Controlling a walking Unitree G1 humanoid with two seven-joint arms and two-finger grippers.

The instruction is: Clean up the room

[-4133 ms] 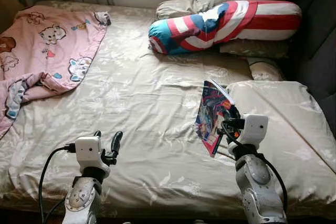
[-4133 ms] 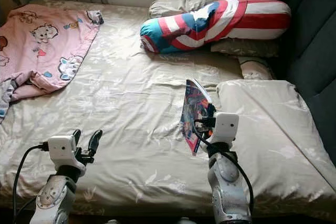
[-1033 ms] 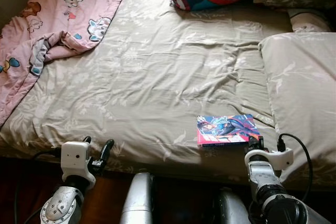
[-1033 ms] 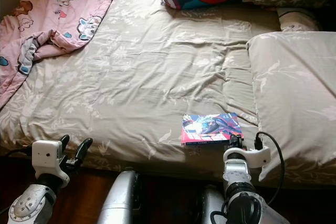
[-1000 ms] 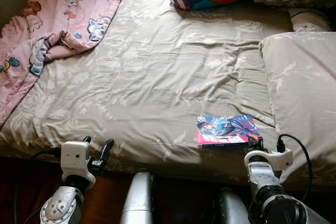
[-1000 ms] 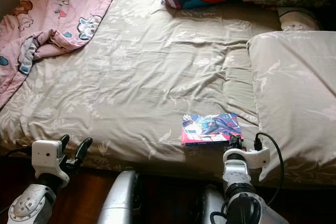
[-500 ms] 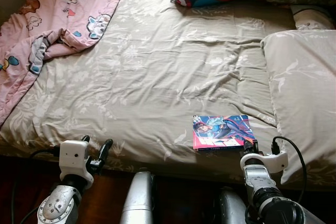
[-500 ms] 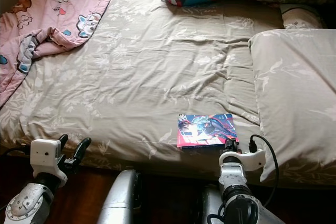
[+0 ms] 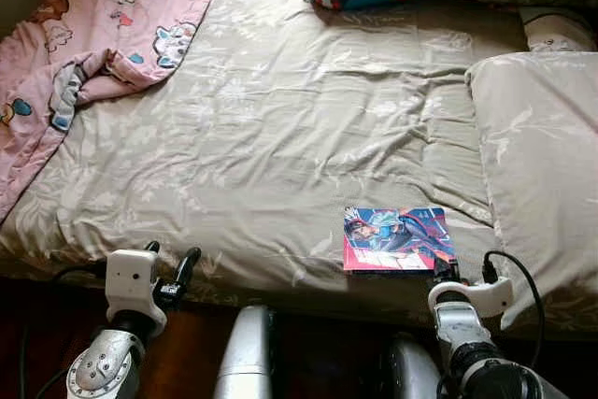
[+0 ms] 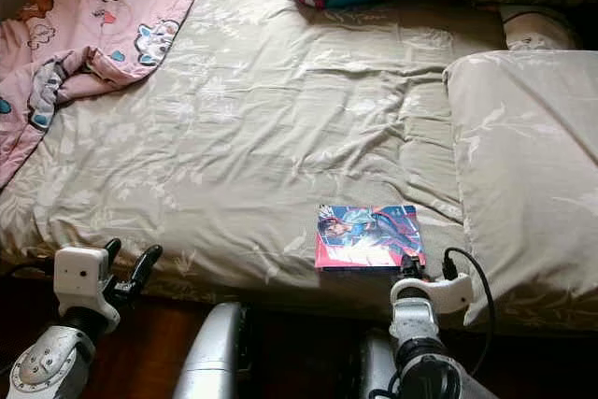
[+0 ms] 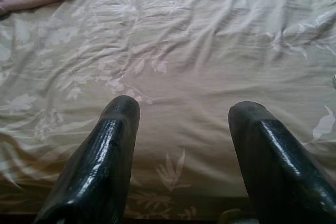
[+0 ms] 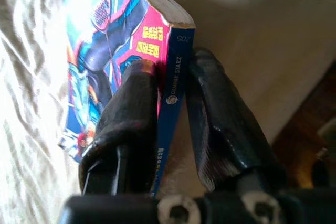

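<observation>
Bedroom tidy-up, comic book pinched at the near edge of the bed (image 9: 262,137)

Rumpled beige leaf-print sheet, with a glossy softcover comic book (image 9: 397,238) lying flat near the front edge, beside a plump pillow (image 9: 542,156). Right hand (image 12: 170,124) is closed on its spine corner, one finger each side. Left hand (image 11: 181,156) hangs open and empty over the sheet. Looks like the set-down step; next it probably needs releasing without the thin cover flopping. Pink cartoon blanket (image 9: 84,35) sits bunched at the far left.

Silver arms; white wrist camera blocks; black cables; glossy black fingers (image 11: 97,171) on each gripper.
</observation>
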